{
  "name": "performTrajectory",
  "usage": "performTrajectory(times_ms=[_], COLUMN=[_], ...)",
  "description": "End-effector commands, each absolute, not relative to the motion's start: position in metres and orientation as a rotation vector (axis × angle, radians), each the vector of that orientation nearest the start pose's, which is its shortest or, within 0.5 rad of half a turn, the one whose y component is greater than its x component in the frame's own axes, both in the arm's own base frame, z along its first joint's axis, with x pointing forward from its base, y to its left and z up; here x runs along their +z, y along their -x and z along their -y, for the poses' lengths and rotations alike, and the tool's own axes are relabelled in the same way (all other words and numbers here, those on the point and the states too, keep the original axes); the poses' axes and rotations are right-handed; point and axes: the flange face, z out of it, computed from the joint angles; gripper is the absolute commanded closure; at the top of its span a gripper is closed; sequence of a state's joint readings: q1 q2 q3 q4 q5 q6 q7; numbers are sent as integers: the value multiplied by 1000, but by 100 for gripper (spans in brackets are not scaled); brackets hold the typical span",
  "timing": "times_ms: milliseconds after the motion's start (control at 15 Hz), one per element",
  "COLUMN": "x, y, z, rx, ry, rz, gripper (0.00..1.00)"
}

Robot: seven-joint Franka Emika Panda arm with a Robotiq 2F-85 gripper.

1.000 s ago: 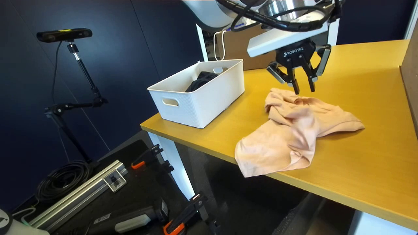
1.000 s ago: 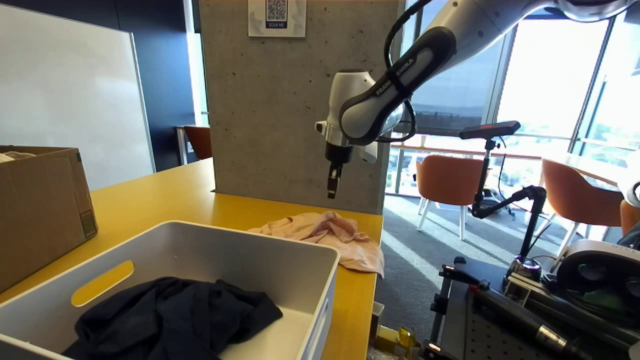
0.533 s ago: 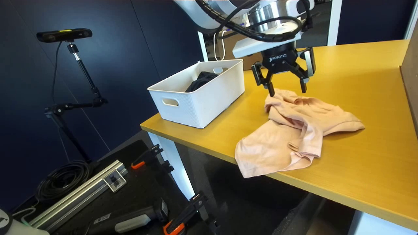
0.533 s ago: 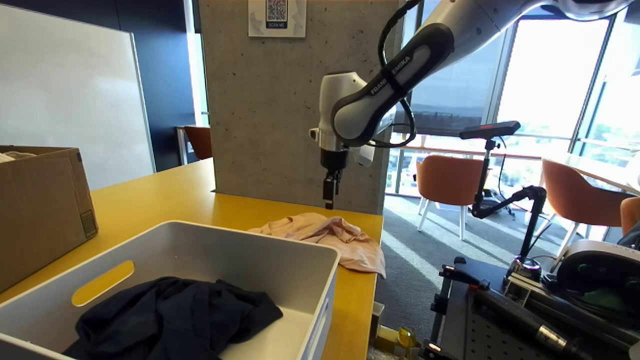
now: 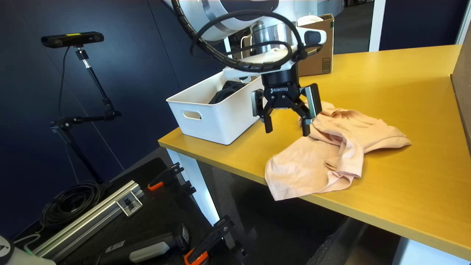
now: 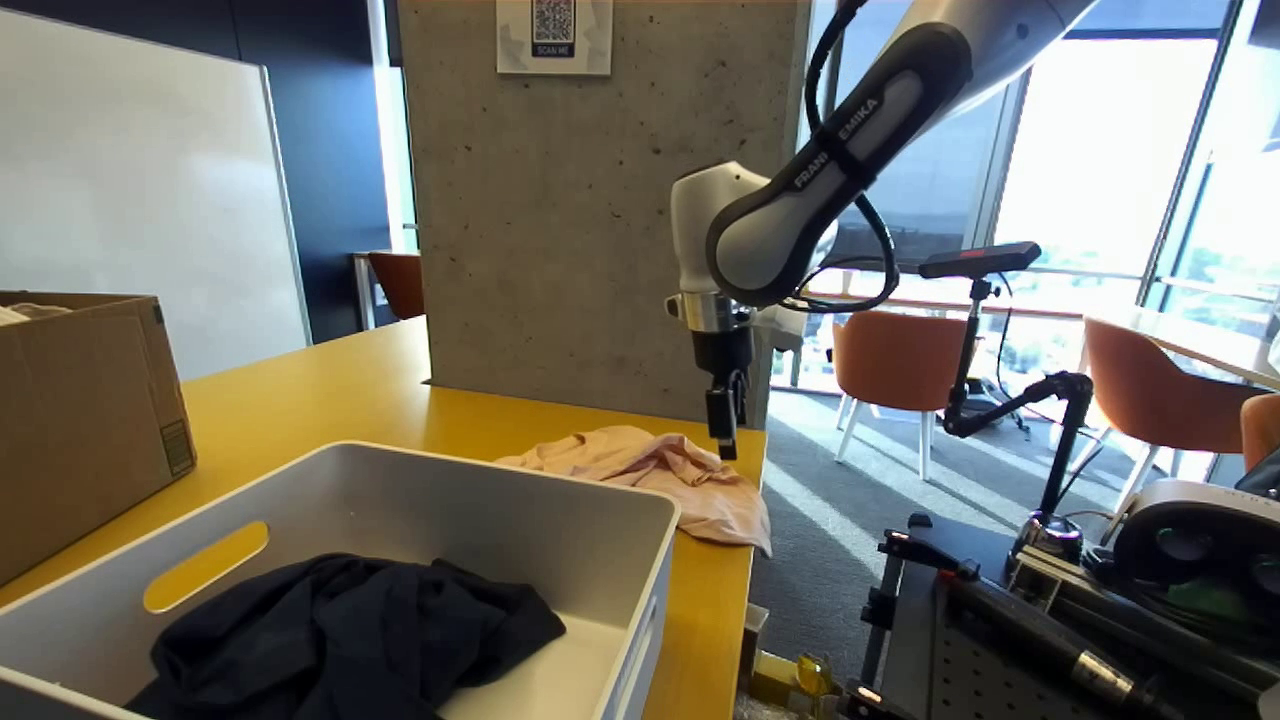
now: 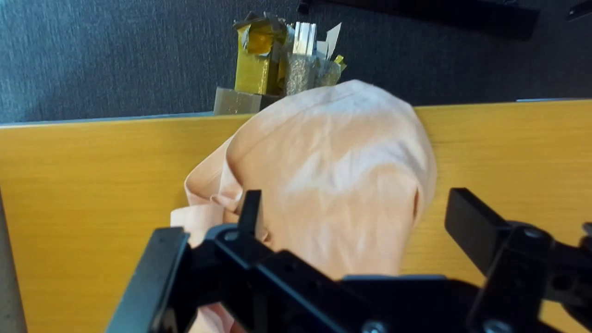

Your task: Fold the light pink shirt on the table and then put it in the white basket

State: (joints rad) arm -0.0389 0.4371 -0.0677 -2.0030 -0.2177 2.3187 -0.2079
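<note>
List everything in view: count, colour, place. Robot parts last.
table: one, yellow-orange, in all views
light pink shirt: one, pale pink, crumpled on the table
white basket: one, white, on the table
dark cloth: count unclear, navy, inside the basket
cardboard box: one, brown, on the table
pillar: one, grey, beside the table
poster: one, white, on the pillar
whiteboard: one, white, background
chairs: at least three, orange, background
camera: one per exterior view, black, background
platform: one, black, beside the table
cable coil: one, black, on the platform
unidentified items: several, yellow and silver, past the table's edge
arm: one, white and black, above the table
end effector: one, black, near the shirt, jaws apart
</note>
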Motion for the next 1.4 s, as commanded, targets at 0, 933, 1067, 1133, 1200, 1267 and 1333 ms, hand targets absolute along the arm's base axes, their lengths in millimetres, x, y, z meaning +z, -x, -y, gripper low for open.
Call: performTrajectory(times_ms=[0,933,1067,1133,1200,1267,1333], x=[204,118,117,119,121,127,130], y=[-581,-594,-595,-595,-596,-597,-597], z=[59,42,41,40,38,33,30], rx=[250,49,36,30,22,22,17], ry=[3268,3238,3234,3235,3232,3207,3204], rz=[389,473,471,469,471,480,482], gripper=[0,42,58,65,71,80,86])
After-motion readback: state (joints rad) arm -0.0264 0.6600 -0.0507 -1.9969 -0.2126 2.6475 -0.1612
